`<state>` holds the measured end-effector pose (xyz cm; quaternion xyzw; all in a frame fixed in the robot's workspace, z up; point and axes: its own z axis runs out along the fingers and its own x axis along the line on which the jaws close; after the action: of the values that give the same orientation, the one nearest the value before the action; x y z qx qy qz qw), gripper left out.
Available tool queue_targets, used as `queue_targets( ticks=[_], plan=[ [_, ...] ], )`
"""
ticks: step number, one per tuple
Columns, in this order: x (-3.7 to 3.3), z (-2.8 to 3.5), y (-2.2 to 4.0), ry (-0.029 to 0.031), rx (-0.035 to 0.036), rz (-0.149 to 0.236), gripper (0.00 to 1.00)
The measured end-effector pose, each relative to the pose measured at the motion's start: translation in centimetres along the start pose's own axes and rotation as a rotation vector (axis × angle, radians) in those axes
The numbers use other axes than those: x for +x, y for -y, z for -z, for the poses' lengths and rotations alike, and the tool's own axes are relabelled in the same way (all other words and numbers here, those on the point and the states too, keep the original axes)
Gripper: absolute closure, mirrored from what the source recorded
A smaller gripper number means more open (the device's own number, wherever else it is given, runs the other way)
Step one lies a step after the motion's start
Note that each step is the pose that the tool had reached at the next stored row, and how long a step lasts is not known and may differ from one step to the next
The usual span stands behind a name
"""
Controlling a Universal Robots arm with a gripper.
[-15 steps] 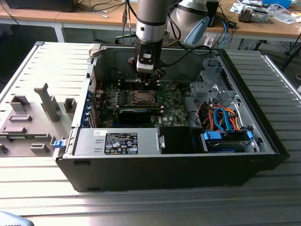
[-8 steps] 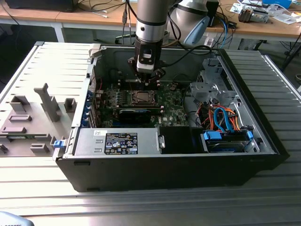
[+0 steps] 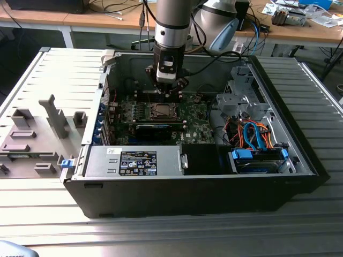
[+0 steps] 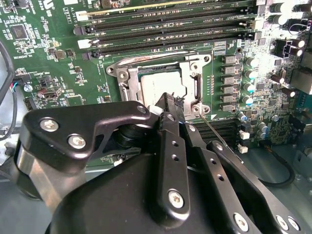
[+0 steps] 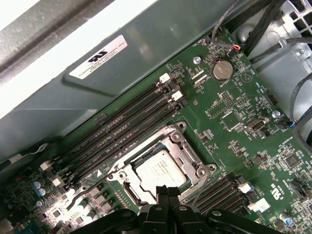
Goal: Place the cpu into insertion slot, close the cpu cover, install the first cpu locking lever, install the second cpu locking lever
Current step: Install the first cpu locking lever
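In the exterior view, the hand (image 3: 167, 92) hangs at upper centre inside the open computer case (image 3: 300, 160), over the green motherboard (image 3: 195, 126). Its fingers (image 4: 171, 109) are pinched together, holding nothing. The cpu (image 5: 161, 170) sits in the insertion slot (image 5: 127, 191), the cpu cover (image 5: 197, 163) framing it.

1. My gripper (image 4: 168, 105) is matte black, dotted with small silver screws.
2. The motherboard (image 5: 234, 117) is deep green, speckled with tiny grey and black parts.
3. The chip (image 5: 161, 170) has a pale silver-grey top, framed by a brighter silvery cover (image 5: 195, 163).
4. The case (image 3: 203, 201) looks black outside and grey inside.
5. Some cables (image 3: 254, 136) seem orange and blue.
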<state>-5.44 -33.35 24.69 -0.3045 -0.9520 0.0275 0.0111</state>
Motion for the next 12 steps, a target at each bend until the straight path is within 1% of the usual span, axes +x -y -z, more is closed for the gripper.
queue_targets(
  ticks=[12],
  plan=[
    [0.00,0.00,0.00,0.0003,0.0000,0.005,0.89]
  ],
)
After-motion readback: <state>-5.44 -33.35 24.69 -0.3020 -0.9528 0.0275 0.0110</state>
